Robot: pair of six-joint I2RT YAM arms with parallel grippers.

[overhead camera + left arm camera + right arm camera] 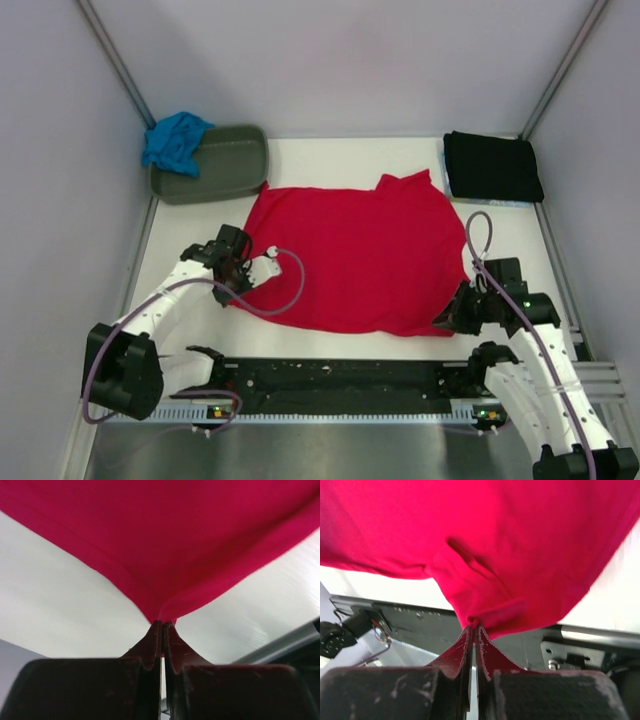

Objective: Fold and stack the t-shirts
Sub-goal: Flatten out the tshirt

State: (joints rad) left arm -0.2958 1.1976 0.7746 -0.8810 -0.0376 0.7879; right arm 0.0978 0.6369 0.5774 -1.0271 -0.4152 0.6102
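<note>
The red t-shirt (355, 255) lies spread over the middle of the white table. My left gripper (240, 278) is shut on its near left corner; the left wrist view shows the red cloth (165, 545) pinched at my fingertips and pulled up. My right gripper (447, 318) is shut on the near right corner, where the red cloth (520, 545) bunches at the tips. The black t-shirt (492, 166) lies folded at the far right. The turquoise t-shirt (175, 142) hangs crumpled over the tub's left rim.
A grey-green oval tub (222, 165) stands at the far left. A black rail (340, 378) runs along the table's near edge between the arm bases. White walls close in the left, right and far sides.
</note>
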